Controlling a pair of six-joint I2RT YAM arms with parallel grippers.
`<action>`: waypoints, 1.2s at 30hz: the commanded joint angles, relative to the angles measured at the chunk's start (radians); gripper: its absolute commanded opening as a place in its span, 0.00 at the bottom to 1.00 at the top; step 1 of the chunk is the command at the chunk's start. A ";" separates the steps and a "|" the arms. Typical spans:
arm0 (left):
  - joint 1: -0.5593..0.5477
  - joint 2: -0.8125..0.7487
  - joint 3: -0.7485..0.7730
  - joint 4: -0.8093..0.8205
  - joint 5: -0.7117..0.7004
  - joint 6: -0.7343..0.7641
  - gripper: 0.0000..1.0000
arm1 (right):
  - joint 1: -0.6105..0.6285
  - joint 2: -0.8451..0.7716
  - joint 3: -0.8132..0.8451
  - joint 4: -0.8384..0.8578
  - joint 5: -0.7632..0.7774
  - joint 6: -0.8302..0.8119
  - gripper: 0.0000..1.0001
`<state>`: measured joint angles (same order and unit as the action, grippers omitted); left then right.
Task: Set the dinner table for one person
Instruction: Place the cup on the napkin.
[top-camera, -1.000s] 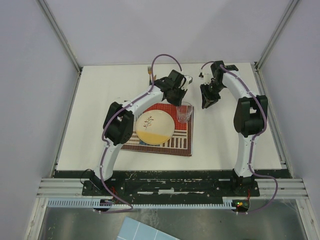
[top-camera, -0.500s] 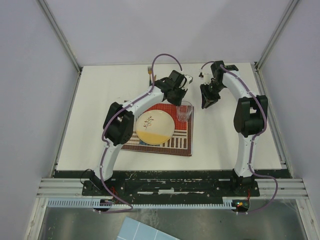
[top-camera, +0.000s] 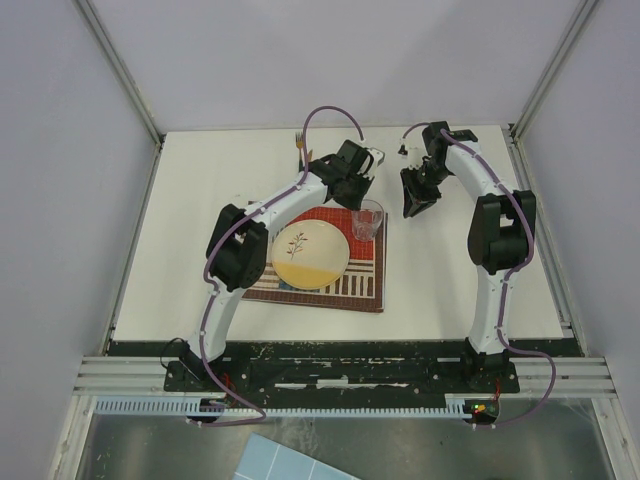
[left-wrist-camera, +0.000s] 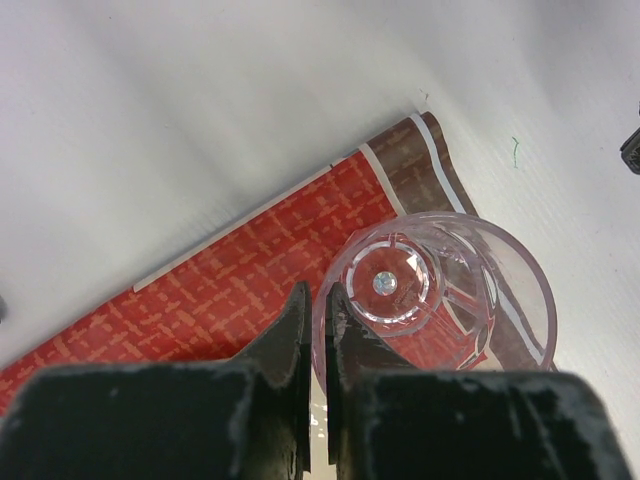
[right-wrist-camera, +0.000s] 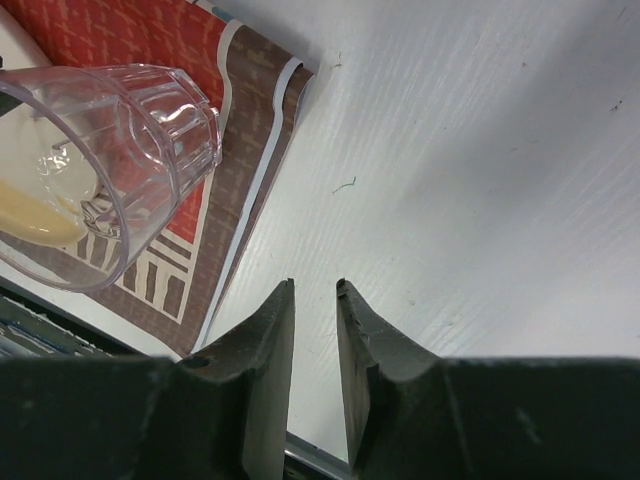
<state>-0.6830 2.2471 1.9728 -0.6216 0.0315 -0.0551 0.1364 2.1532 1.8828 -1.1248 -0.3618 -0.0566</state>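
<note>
Left gripper — jaws all but closed, pinching the near wall of the glass, one finger inside the rim and one outside. The glass is over the far right corner of the placemat; whether its base is down cannot be told.

Right gripper — jaws a narrow gap apart, holding nothing, poised over bare dinner table just right of the placemat.

Judged step: setting down the glass. It should be kept upright and lowered until the base sits flat on the cloth. The jaws should then part and rise straight up, so the inner finger clears the rim.

Count: one glass, one plate, one placemat, one fork lying at the table's far edge.
</note>
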 joint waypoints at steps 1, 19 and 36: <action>0.007 -0.013 0.038 -0.009 -0.032 -0.002 0.14 | -0.003 -0.052 0.032 -0.016 -0.020 0.005 0.32; 0.006 -0.061 0.073 -0.037 -0.063 0.026 0.49 | -0.004 -0.038 0.035 -0.021 -0.030 0.008 0.32; 0.029 -0.239 0.105 -0.051 -0.258 0.135 0.61 | -0.003 0.008 0.027 -0.021 -0.054 0.010 0.32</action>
<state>-0.6727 2.1204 2.1178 -0.6975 -0.1551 0.0166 0.1364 2.1548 1.8828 -1.1400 -0.3885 -0.0528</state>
